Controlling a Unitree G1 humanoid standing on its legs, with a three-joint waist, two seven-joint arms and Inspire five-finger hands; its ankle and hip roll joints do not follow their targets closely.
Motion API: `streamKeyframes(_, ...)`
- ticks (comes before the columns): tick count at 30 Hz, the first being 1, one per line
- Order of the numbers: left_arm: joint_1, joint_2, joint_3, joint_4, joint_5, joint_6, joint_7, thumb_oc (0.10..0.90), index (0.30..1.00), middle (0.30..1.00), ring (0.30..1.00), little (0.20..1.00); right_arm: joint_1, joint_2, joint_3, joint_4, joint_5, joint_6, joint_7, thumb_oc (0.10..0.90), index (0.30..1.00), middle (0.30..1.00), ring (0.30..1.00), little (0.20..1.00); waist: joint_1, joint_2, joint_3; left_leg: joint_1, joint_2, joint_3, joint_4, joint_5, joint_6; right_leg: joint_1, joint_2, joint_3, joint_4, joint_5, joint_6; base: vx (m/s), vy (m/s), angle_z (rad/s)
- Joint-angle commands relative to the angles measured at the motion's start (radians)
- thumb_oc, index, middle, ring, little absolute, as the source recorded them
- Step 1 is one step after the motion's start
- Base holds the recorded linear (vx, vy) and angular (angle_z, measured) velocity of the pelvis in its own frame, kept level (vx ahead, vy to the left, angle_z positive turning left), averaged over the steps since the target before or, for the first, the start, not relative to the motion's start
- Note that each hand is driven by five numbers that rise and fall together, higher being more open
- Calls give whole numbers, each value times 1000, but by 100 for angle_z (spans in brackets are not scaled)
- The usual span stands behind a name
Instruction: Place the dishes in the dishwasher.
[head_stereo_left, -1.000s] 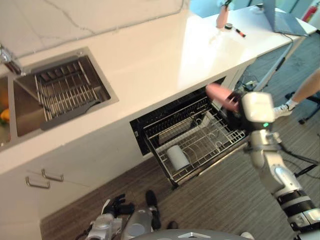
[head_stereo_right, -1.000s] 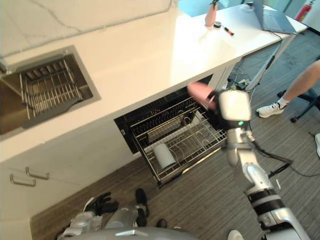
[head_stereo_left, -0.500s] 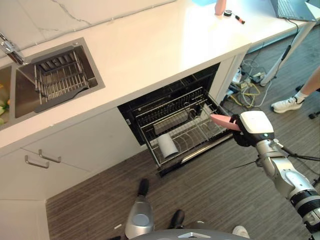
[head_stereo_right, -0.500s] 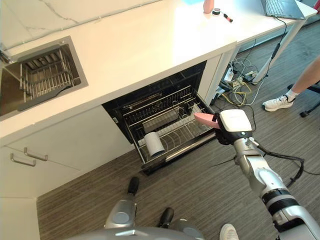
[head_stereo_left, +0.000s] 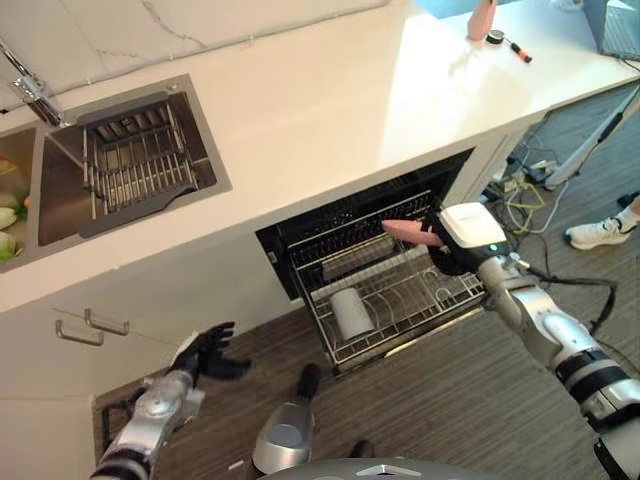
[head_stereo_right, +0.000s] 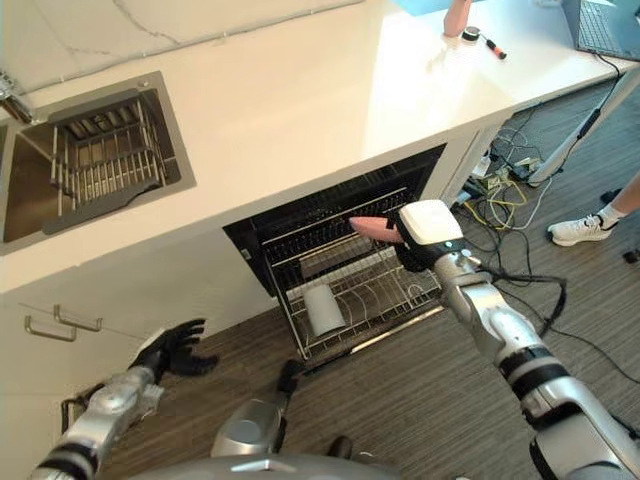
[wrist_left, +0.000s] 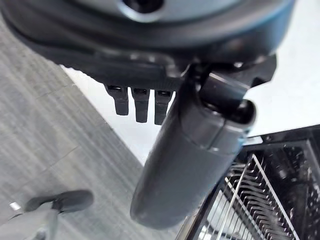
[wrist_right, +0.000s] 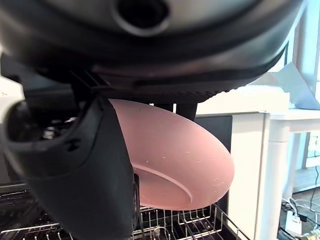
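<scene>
Check the right hand (head_stereo_left: 447, 252) first: its thumb and fingers are closed on the rim of a shallow pink plastic plate (head_stereo_left: 410, 233); you see the plate held steeply tilted, above the pulled-out wire dishwasher rack (head_stereo_left: 420, 300), at the rack's rear right and just below the edge of the white stone countertop (head_stereo_left: 300, 110); the right wrist view shows the plate (wrist_right: 175, 165) clamped under the thumb, with rack wires beneath it; a white cylindrical cup (head_stereo_left: 350, 313) lies on its side in the rack's front left; the left hand (head_stereo_left: 205, 352) hangs low over the grey wood-grain floor (head_stereo_left: 440, 400), fingers spread and loose, holding nothing.
</scene>
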Motion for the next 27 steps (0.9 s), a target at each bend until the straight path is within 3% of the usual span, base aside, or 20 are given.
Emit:
streamKeyframes(1, 71, -115, -104, 149, 60, 10, 4, 800, 900, 900, 900, 900, -61, -58, -17, -77, 9, -6, -46, 400, 300, 300, 300, 300, 0, -6, -80, -74, 104, 9, 44, -3, -67, -8, -81, -15, 122, -81, 102, 20, 26, -5)
streamKeyframes(3, 74, -178, -84, 276, 69, 11, 13, 800, 900, 900, 900, 900, -49, -51, -7, -86, 0, -11, -41, 400, 300, 300, 300, 300, -3, -6, -86, -69, 103, 8, 37, -4, -66, -5, -83, -15, 118, -77, 103, 21, 31, -6)
streamKeyframes(9, 83, -253, -11, 452, 114, 13, 40, 800, 900, 900, 900, 900, 21, -20, 23, -65, -15, -22, -33, 400, 300, 300, 300, 300, 14, -14, -103, -66, 88, 7, 23, -9, -63, -2, -95, -27, 91, -61, 114, 26, 38, 2)
streamKeyframes(24, 62, -255, -50, 411, 99, 2, 63, 800, 900, 900, 900, 900, 23, 77, 108, 56, -36, 14, -30, 400, 300, 300, 300, 300, 69, -34, -112, -102, 32, -46, 7, -11, -52, -1, -115, -78, 56, -38, 132, 17, 37, 12)
streamKeyframes(27, 68, -256, -73, 410, 113, 3, 61, 800, 900, 900, 900, 900, 1, 103, 129, 150, -78, 47, -52, 400, 300, 300, 300, 300, 99, -36, -105, -121, 12, -80, 7, -10, -53, 1, -118, -113, 58, -48, 131, 42, 12, 31)
